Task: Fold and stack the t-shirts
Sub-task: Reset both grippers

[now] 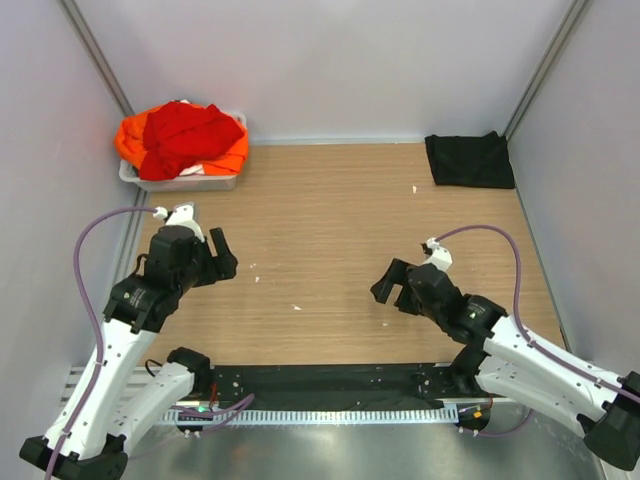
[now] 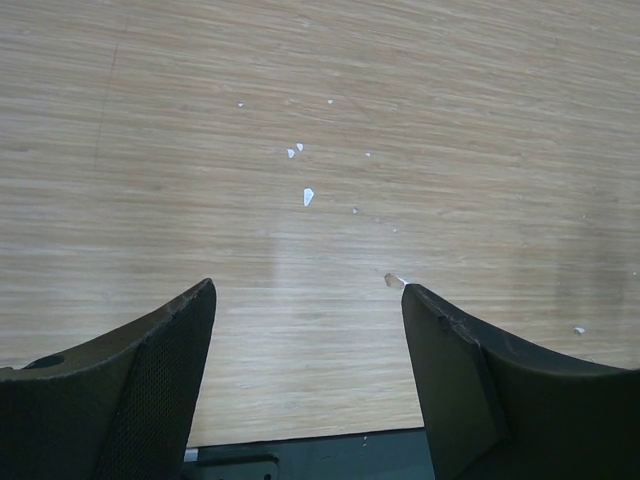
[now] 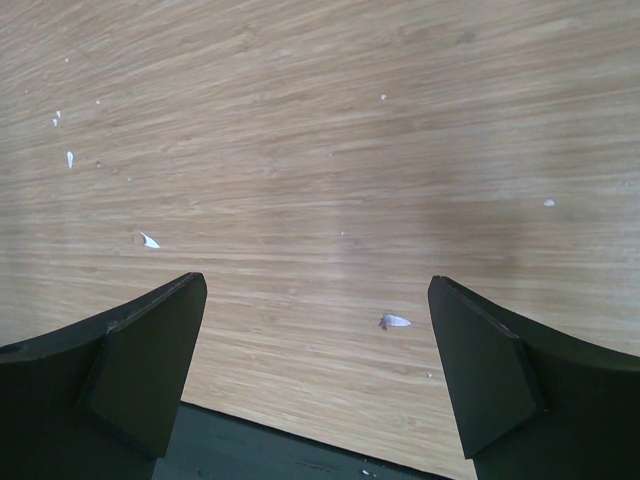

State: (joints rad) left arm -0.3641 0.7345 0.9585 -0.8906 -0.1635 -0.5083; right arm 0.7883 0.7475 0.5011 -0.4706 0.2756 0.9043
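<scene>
The red shirt (image 1: 185,135) lies in a heap on the orange shirt (image 1: 128,140). Both are piled in the white tub (image 1: 195,183) at the far left corner of the wooden table (image 1: 320,210). The black shirt (image 1: 468,160) lies flat at the far right corner. Both arms are at the near side, well apart from the shirts. The left gripper (image 2: 308,290) has its jaws spread wide and holds nothing. The right gripper (image 3: 317,285) is the same.

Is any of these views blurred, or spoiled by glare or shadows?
Top external: sharp, evenly lit, no harsh shadows. Left wrist: table grain crisp, left claw nearly black. Right wrist: sharp too, with a faint shadow band on the table.
</scene>
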